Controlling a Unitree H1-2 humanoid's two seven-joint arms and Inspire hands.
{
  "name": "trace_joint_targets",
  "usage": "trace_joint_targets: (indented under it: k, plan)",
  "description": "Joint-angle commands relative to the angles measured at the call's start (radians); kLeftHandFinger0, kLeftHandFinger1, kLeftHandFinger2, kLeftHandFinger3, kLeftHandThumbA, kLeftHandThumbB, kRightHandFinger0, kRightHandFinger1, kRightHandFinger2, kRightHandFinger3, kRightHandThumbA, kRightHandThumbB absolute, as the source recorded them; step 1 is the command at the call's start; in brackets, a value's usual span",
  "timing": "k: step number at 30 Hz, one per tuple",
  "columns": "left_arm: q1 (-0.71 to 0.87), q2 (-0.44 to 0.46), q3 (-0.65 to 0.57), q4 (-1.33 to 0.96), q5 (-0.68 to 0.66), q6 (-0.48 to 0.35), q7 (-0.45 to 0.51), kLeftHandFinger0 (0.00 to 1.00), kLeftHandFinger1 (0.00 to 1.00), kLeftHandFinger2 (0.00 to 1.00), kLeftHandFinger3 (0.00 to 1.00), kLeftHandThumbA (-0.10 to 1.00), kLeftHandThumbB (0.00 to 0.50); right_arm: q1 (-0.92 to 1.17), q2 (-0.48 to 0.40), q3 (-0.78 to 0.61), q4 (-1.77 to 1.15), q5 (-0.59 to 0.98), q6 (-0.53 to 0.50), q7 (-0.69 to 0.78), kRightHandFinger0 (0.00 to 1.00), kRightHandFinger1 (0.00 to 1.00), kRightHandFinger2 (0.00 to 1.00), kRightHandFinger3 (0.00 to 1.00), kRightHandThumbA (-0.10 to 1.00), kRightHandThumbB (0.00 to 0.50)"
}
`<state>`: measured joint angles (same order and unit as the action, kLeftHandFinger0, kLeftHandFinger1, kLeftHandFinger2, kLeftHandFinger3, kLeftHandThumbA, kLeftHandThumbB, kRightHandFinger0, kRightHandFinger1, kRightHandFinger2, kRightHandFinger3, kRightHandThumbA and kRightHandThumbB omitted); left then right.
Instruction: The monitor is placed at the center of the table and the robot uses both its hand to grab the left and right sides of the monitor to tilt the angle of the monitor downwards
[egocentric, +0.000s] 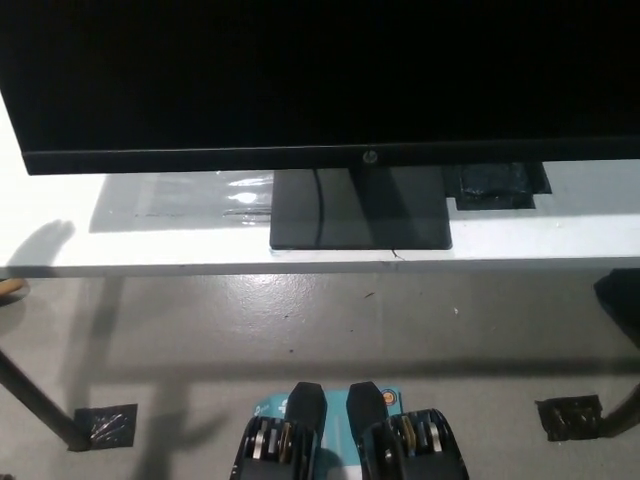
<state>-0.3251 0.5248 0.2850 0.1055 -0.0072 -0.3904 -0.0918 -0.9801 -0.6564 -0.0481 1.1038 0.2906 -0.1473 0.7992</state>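
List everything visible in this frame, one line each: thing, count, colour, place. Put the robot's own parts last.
monitor: one, black, screen dark, fills the upper part of the view, standing on the table
monitor base: one, black, flat rectangle, on the table under the screen's middle
table: one, white top, running across the picture; dark legs at lower left and lower right
clear tape patch: one, transparent and shiny, on the table left of the base
black tape patch: one, black, on the table right of the base
floor tape pieces: two, dark, on the grey floor by the table legs, left and right
robot's hands: neither the white left nor the black right hand is in view
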Motion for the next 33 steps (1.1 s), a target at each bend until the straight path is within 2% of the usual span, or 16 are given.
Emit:
trace_joint_targets:
  k: [1,5,11,14,19,22,24,27,28,33]
  plan:
    - [-0.044,0.065,-0.01,-0.004,0.005,0.017,-0.025,1.0,1.0,1.0,1.0,0.96,0.438,-0.093,-0.011,0.021,0.013,-0.048,-0.027,0.008,1.0,1.0,1.0,1.0,0.73,0.5]
    - [-0.082,0.081,-0.037,0.038,0.012,0.022,-0.045,1.0,1.0,1.0,1.0,0.95,0.445,-0.097,-0.011,0.049,0.024,-0.09,-0.057,-0.018,1.0,1.0,1.0,1.0,0.75,0.5]
    - [-0.139,0.107,-0.078,0.089,0.049,0.024,-0.053,1.0,1.0,1.0,1.0,0.94,0.431,-0.113,-0.003,0.055,0.063,-0.1,-0.063,-0.011,1.0,1.0,1.0,1.0,0.69,0.5]
    - [-0.171,0.12,-0.103,0.11,0.043,0.049,-0.079,1.0,1.0,1.0,1.0,0.95,0.467,-0.119,-0.001,0.073,0.076,-0.128,-0.077,-0.017,1.0,1.0,1.0,1.0,0.71,0.5]
    - [-0.189,0.125,-0.118,0.128,0.032,0.058,-0.089,1.0,1.0,1.0,1.0,0.93,0.463,-0.129,0.004,0.088,0.094,-0.154,-0.08,-0.046,1.0,1.0,1.0,1.0,0.72,0.5]
    - [-0.232,0.112,-0.142,0.187,0.038,0.066,-0.094,1.0,1.0,1.0,1.0,0.87,0.493,-0.134,0.012,0.13,0.086,-0.217,-0.112,-0.115,1.0,1.0,1.0,1.0,0.57,0.48]
    - [-0.234,0.112,-0.144,0.191,0.041,0.067,-0.093,1.0,1.0,1.0,1.0,0.88,0.499,-0.136,0.013,0.134,0.088,-0.221,-0.116,-0.12,1.0,1.0,1.0,1.0,0.57,0.483]
    - [-0.272,0.114,-0.182,0.25,0.095,0.065,-0.097,1.0,1.0,1.0,1.0,0.9,0.472,-0.152,0.024,0.166,0.112,-0.266,-0.131,-0.159,1.0,1.0,1.0,1.0,0.55,0.488]
    - [-0.285,0.11,-0.193,0.271,0.104,0.051,-0.094,1.0,1.0,1.0,1.0,0.89,0.459,-0.16,0.026,0.182,0.135,-0.286,-0.147,-0.185,1.0,1.0,1.0,1.0,0.58,0.5]
    - [-0.321,0.112,-0.229,0.317,0.14,0.057,-0.083,1.0,1.0,1.0,1.0,0.89,0.457,-0.165,0.029,0.208,0.134,-0.314,-0.172,-0.211,1.0,1.0,1.0,1.0,0.58,0.5]
